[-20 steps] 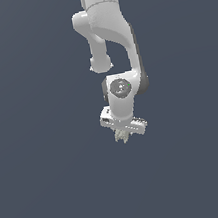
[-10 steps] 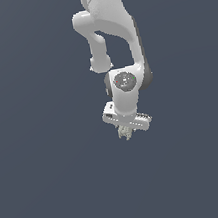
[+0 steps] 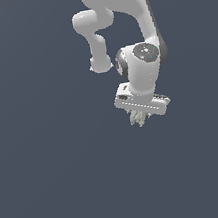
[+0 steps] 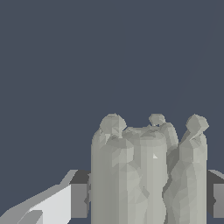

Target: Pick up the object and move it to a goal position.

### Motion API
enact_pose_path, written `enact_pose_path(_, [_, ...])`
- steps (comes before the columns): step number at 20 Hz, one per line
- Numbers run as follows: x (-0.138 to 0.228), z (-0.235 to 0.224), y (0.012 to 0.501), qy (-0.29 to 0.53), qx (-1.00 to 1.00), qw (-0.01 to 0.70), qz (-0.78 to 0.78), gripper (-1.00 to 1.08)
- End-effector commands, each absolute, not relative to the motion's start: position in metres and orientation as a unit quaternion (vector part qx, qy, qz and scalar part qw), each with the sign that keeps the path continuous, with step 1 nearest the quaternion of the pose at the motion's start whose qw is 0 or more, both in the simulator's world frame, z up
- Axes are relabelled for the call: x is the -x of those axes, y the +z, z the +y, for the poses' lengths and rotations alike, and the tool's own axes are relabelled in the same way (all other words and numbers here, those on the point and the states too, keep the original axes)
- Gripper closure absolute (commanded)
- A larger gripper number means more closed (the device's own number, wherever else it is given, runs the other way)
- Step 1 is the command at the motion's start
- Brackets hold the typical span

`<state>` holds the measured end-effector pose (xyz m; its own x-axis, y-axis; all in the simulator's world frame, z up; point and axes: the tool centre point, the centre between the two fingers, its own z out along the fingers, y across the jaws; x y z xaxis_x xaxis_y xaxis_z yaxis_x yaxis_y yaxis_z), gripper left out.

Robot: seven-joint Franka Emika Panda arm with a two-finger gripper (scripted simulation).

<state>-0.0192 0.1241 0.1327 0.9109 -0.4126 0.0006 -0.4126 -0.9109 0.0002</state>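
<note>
Already the small pale grey-beige ridged oblong block (image 4: 144, 175) sits clamped between the fingers of the white gripper (image 3: 140, 117), its lumpy end filling the wrist view. Beyond that block only plain dark grey floor (image 3: 53, 182) shows. Picking up looks done; carrying to a goal, nowhere marked, remains.

text: none readable — labels: none | numbers: none
</note>
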Motion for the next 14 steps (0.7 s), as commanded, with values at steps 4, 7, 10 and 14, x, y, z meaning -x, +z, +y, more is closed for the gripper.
enact_pose_path(4, [0.028, 0.158, 0.173, 0.000, -0.977, 0.001, -0.211, 1.08])
enact_pose_path(7, [0.031, 0.171, 0.188, 0.000, -0.977, 0.001, -0.211, 1.08])
enact_pose_path(10, [0.032, 0.179, 0.197, 0.000, -0.977, 0.000, -0.211, 1.08])
enact_pose_path(14, [0.032, 0.182, 0.201, 0.000, -0.977, 0.000, -0.211, 1.08])
